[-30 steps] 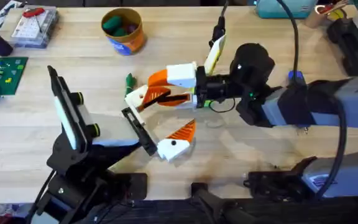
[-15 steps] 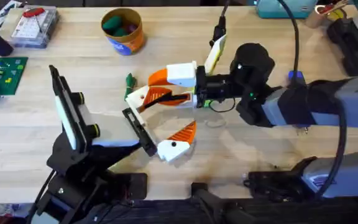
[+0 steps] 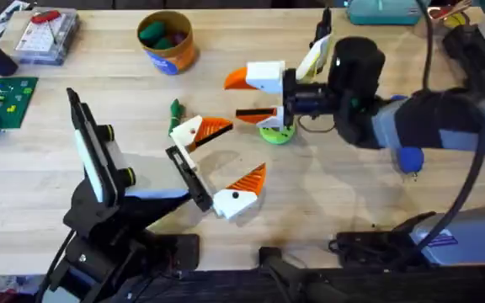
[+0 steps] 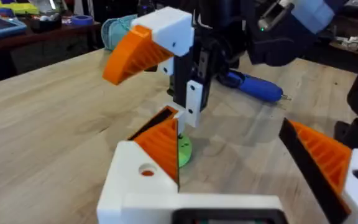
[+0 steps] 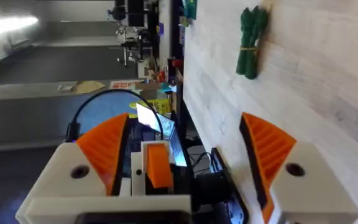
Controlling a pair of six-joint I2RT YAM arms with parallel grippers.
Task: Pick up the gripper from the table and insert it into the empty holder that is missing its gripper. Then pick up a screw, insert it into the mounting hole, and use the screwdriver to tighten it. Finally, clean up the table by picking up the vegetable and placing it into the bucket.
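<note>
My right gripper [image 3: 256, 95] is wide open and holds nothing, just beside the green disc [image 3: 276, 133]. The gripper [image 3: 213, 127] sits in the holder [image 3: 185, 135], left of me, so I judge the screw is now the step. I cannot find a screw; I should search first, then bring it straight over the mounting hole [image 4: 146, 169]. My left gripper [image 3: 241, 150] is also wide and empty. I count two orange wedges on the rail [image 3: 188, 172], one screwdriver [image 4: 253, 87], one vegetable [image 3: 175, 108] and one bucket [image 3: 175, 55].
</note>
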